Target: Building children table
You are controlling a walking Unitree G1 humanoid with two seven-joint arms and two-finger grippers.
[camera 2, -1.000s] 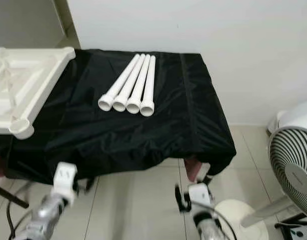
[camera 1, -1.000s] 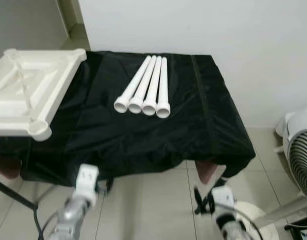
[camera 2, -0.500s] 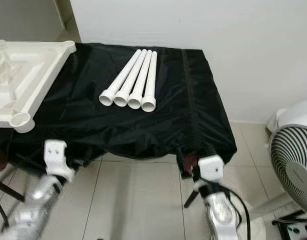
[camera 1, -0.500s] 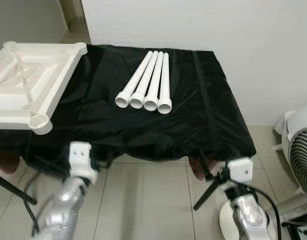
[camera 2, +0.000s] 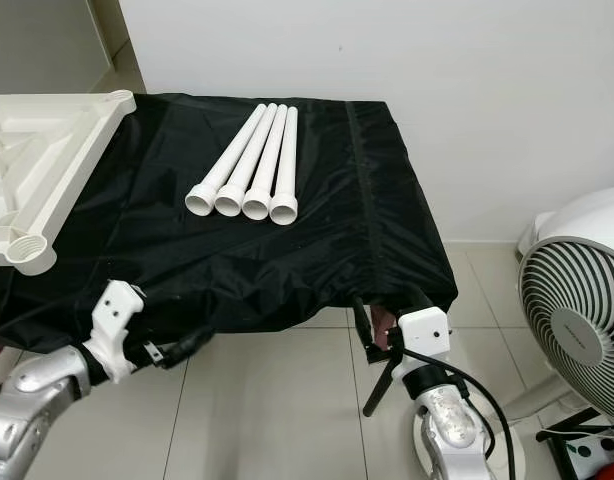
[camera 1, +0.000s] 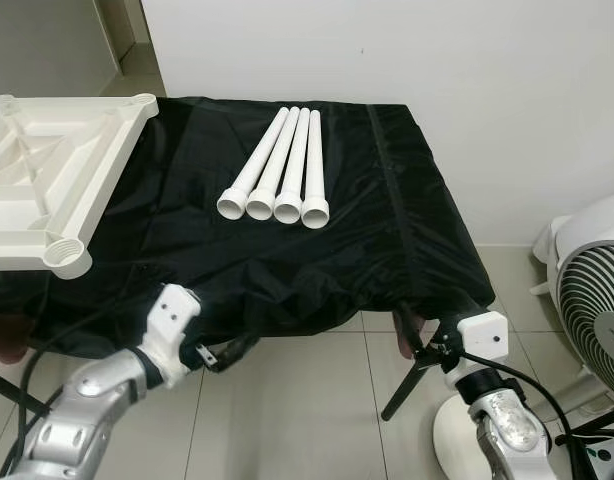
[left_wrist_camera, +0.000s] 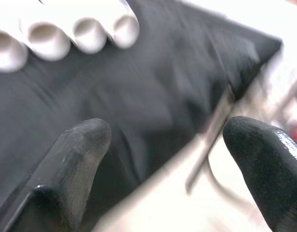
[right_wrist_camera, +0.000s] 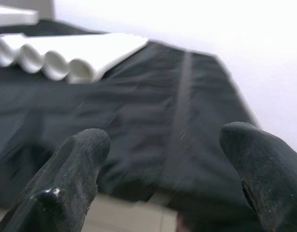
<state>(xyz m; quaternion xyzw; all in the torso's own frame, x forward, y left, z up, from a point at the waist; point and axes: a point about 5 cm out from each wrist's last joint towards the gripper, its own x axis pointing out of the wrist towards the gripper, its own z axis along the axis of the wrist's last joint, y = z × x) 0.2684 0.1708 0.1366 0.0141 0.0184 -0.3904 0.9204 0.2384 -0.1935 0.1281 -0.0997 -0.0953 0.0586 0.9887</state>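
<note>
Four white table legs (camera 1: 277,170) lie side by side on the black-draped table (camera 1: 387,230), open ends toward me. The white tabletop (camera 1: 47,180) rests upside down at the table's left, a threaded socket at its near corner. My left gripper (camera 1: 232,350) is open, low at the cloth's front edge left of centre, fingers pointing right. The left wrist view shows its fingers (left_wrist_camera: 71,159) spread, with the leg ends (left_wrist_camera: 66,34) beyond. My right gripper (camera 1: 399,362) is open by the front right corner. The right wrist view looks across the cloth to the legs (right_wrist_camera: 66,53).
A white fan (camera 2: 577,320) stands on the tiled floor to the right, its round base (camera 1: 452,450) beside my right arm. A white wall runs behind the table. The cloth hangs over the table's front edge. A dark stand leg (camera 1: 7,385) crosses the lower left.
Both arms have come up from just below the table top's level to the table's front edge. The left gripper has swung to point right along the cloth's hem. The view has shifted slightly.
</note>
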